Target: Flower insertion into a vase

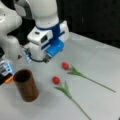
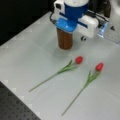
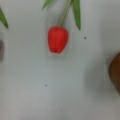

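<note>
The white worktop [image 1: 100,60] carries every item. The Panda arm [image 1: 45,12] stands over it, white with blue trim, its tool [image 1: 53,50] raised above the surface and carrying nothing (whether the fingers are spread or pressed together cannot be told; they do not show in the wrist view). The vase [image 1: 26,85], a dark reddish-brown cylinder, stands upright and empty toward a front view's bottom left; in a front view [image 2: 65,38] the tool partly covers its top. Two red tulips lie flat on the worktop, apart from the vase: one tulip [image 1: 65,65] nearer the tool, the other tulip [image 1: 56,80] just beside it, stems running toward a front view's bottom right. The wrist view shows one red bloom [image 3: 57,39] directly below.
</note>
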